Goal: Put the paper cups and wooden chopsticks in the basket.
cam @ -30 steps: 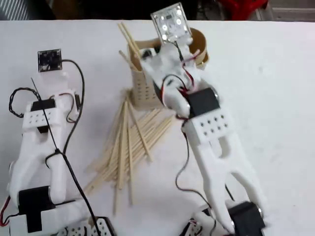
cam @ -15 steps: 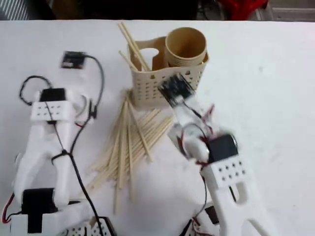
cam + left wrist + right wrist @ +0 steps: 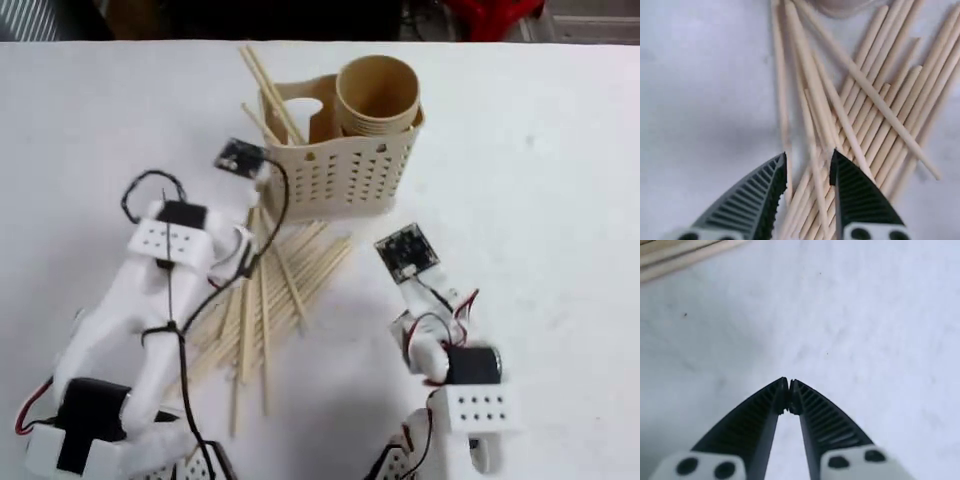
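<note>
the left gripper (image 3: 807, 159), fingers spread, straddles pale wooden chopsticks (image 3: 875, 110) heaped on the white table (image 3: 560, 150) just beside the cream perforated plastic basket (image 3: 350, 180). the sticks' long axes run through its gap. the right gripper (image 3: 788, 382), fingers pressed together, hangs farther off.

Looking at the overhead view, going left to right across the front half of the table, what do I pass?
Left arm → pile of loose chopsticks → right arm.
</note>
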Controlling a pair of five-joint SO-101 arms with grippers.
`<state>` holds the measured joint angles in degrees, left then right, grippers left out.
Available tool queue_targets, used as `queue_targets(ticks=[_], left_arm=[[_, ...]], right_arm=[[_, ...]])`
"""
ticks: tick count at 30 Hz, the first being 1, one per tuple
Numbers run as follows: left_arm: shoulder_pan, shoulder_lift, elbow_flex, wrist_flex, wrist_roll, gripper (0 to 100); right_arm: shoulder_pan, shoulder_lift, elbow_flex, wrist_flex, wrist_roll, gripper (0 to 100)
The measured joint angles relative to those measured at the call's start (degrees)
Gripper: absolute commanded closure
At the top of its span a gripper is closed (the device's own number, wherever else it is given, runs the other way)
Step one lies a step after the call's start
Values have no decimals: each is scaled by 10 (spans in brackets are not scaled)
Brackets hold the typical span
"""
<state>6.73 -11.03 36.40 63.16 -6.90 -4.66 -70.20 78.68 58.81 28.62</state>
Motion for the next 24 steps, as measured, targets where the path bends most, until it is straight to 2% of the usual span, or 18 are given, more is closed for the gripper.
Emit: queue_targets(ticks=[8, 11, 24], left_arm=[[15, 0, 67, -75, -1, 849], [15, 0, 76, -97, -1, 849], [15, 41, 67, -107, 0, 868]], right_arm=[[-1, -110, 78, 0, 3, 981], [4, -144, 110, 0, 27, 981], [5, -316, 176, 62, 43, 981]])
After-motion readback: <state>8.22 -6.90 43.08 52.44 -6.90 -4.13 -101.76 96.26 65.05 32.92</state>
